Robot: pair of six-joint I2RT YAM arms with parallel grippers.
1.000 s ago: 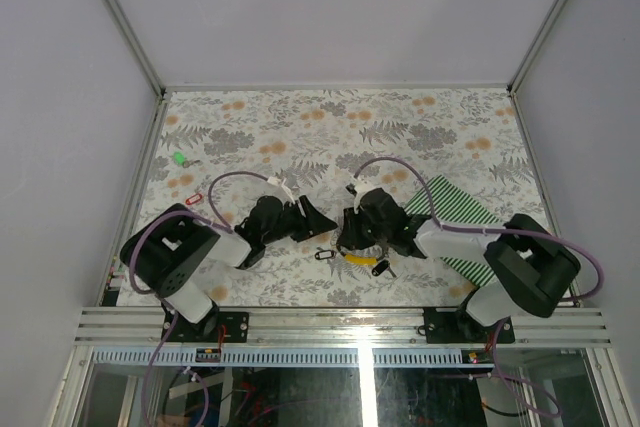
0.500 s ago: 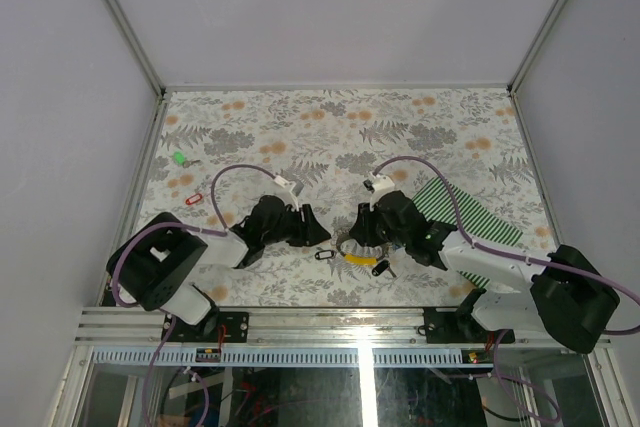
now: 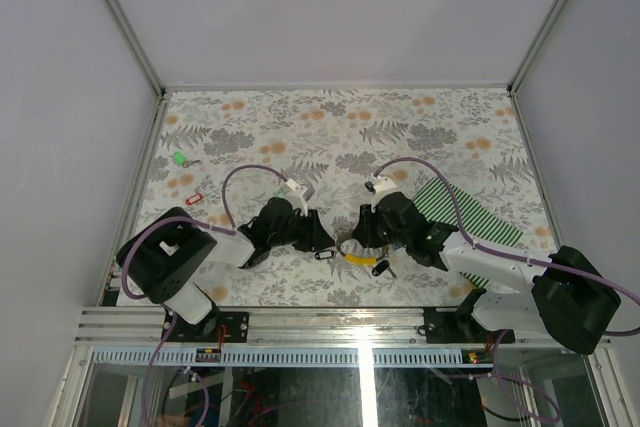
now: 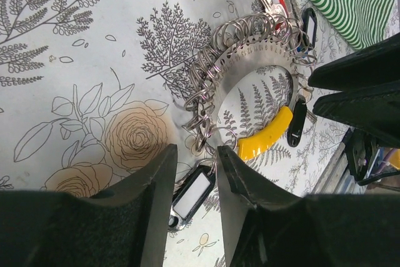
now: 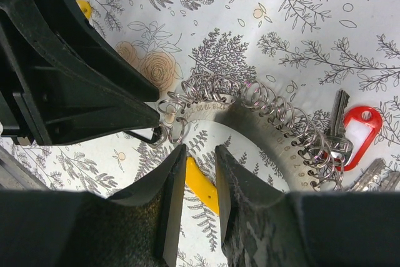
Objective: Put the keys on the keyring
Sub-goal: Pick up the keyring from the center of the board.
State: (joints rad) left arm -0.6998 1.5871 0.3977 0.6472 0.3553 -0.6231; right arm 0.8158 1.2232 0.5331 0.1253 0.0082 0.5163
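Note:
The keyring point(image 4: 256, 60) is a curved numbered metal plate with a yellow handle point(image 4: 265, 139), strung with several wire rings. It lies on the floral table near the front point(image 3: 355, 252). A red-headed key point(image 5: 356, 132) and black tags hang on it. My left gripper point(image 4: 195, 151) is open, its fingers on either side of a black tag with a white label point(image 4: 190, 195) hooked to an end ring. My right gripper point(image 5: 200, 149) is narrowly open over the yellow handle point(image 5: 203, 186), opposite the left gripper point(image 3: 322, 237). A loose green key point(image 3: 180, 158) and red key point(image 3: 194, 198) lie far left.
The green-and-white striped mat point(image 3: 460, 212) lies under the right arm, right of the keyring. The right gripper's fingers point(image 4: 362, 85) reach into the left wrist view close to the ring. Grey walls enclose the table on three sides.
The right arm's elbow swung out to the right, its gripper staying at the keyring. The left gripper moved down toward the black tag. The keyring has not moved.

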